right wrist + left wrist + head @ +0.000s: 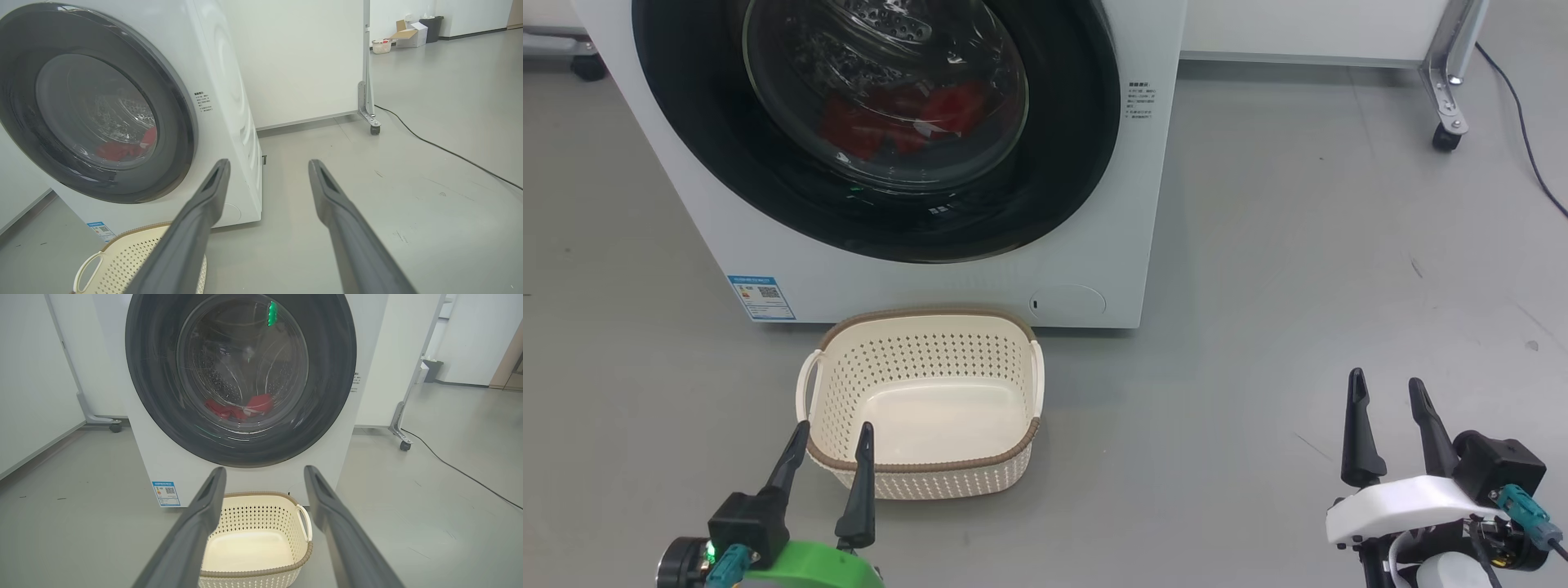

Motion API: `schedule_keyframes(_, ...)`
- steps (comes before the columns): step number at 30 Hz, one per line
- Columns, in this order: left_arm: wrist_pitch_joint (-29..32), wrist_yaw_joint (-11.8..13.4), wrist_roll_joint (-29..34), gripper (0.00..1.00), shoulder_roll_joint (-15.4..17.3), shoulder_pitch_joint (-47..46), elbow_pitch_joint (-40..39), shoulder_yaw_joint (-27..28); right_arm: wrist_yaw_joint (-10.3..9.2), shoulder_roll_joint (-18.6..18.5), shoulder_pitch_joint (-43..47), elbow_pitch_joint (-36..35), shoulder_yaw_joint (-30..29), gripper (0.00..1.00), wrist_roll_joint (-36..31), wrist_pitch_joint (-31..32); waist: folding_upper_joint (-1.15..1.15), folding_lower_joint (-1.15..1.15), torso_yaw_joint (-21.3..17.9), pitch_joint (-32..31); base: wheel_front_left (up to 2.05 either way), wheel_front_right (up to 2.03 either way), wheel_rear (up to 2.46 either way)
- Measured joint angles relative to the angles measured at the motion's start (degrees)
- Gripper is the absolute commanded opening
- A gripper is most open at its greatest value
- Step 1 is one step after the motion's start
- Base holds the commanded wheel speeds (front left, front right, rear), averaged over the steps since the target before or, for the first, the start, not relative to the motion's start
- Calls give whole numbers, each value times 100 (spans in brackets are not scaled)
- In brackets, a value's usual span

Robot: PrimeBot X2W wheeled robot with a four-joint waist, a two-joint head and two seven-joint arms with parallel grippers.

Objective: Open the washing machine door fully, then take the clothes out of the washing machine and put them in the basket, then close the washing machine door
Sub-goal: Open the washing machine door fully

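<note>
Two claws spread open, nothing held: left claw [835,425] low at the near left corner of the basket [923,315], right claw [1386,376] well apart to the right over the grey floor [1258,286]. Closed against the washing machine [947,282]: the washing machine door [694,163]. Red clothes [898,122] low in the drum, behind the glass. Basket on the floor just before the machine.

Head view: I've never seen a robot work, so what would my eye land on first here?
The big glossy black washing machine door, shut, dominates the top, with red clothes showing through its glass. An empty cream basket stands on the floor just before the washing machine. At the bottom corners, long and dark, the left fingers stand spread by the basket and the right fingers over the floor.
</note>
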Motion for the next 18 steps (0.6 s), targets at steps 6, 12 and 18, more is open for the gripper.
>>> schedule_keyframes(6, 0, 0, -1, 100, 0, 0, 7, -22, 7, -3, 0, 4, 12, 4, -9, 0, 0, 0, 21, 8, 0, 0, 0)
schedule_keyframes(12, 0, 0, -1, 100, -2, -4, -3, -76, 32, -66, -63, -51, 40, 0, -83, -1, 0, 0, 61, 90, 0, 0, 0)
schedule_keyframes(18, 0, -1, 0, 100, -3, -26, -19, -104, 111, -69, -220, -98, 18, 0, -55, -7, 0, 0, 120, 238, 0, 0, 0)
